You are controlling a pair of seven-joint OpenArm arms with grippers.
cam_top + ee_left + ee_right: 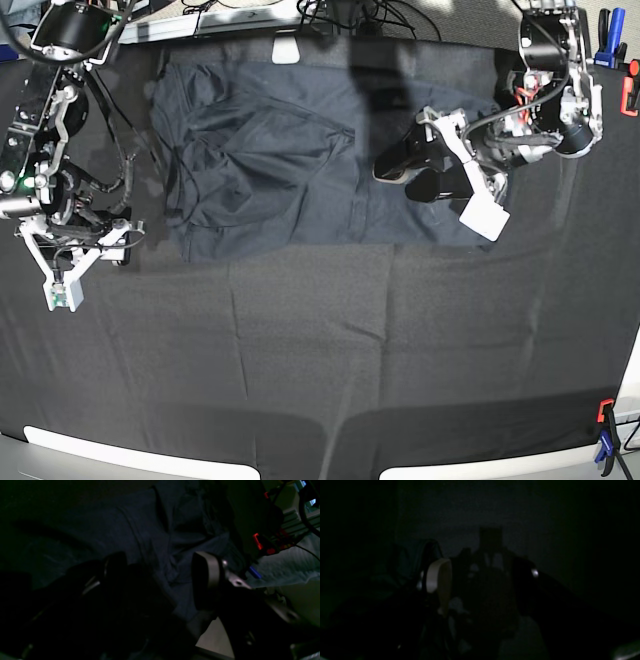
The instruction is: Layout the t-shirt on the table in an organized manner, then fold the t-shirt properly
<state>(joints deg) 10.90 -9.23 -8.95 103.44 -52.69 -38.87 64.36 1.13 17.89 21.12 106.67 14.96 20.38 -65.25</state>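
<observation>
Dark slate t-shirt (270, 170) lies rumpled on the black-clothed desk (400, 350); left fingers (205, 580) spread empty above it; right fingers' spread cannot be told.

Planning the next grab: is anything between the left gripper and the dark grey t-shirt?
Nothing visible. The left gripper, jaws apart, sits directly over the dark slate-grey t-shirt near its right edge, with only wrinkled fabric below it on the black-clothed table.
</observation>
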